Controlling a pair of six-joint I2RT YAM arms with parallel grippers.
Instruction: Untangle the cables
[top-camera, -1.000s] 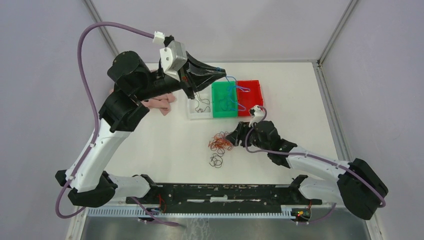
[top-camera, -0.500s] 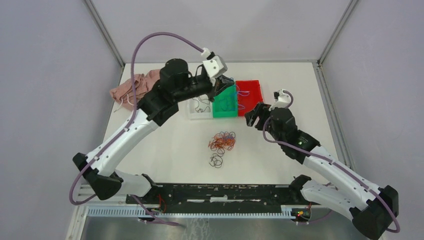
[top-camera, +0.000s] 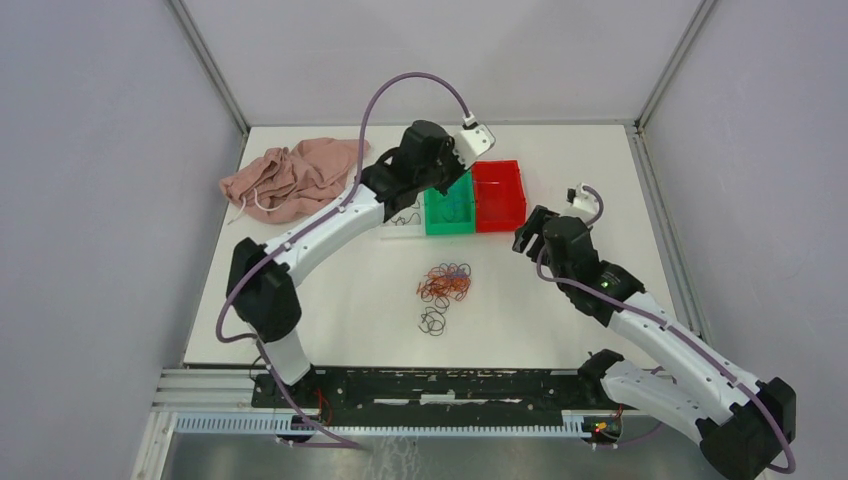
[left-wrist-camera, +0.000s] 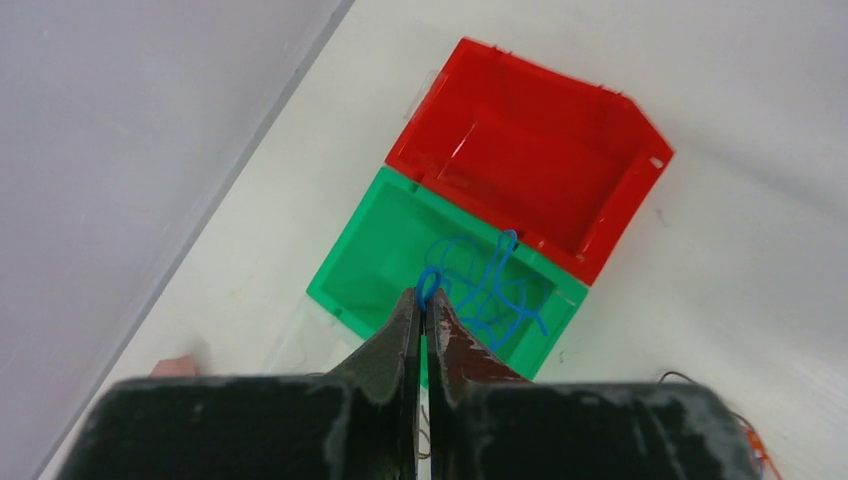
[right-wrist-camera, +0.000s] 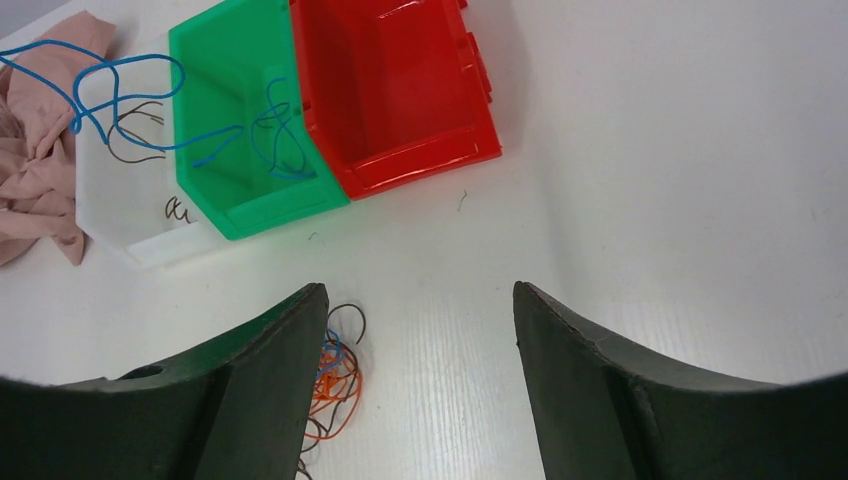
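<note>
Above the green bin (left-wrist-camera: 372, 248), a blue wire (left-wrist-camera: 500, 258) is being pinched in the left claw (left-wrist-camera: 421, 298), the right claw (right-wrist-camera: 420, 290) being held wide.

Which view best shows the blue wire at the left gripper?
Left wrist: the blue wire hangs above the green bin, one loop pinched in the left gripper. Right wrist shows its loops across the green bin and clear tray, not the grip. In top external, the left arm hides most of it.
</note>
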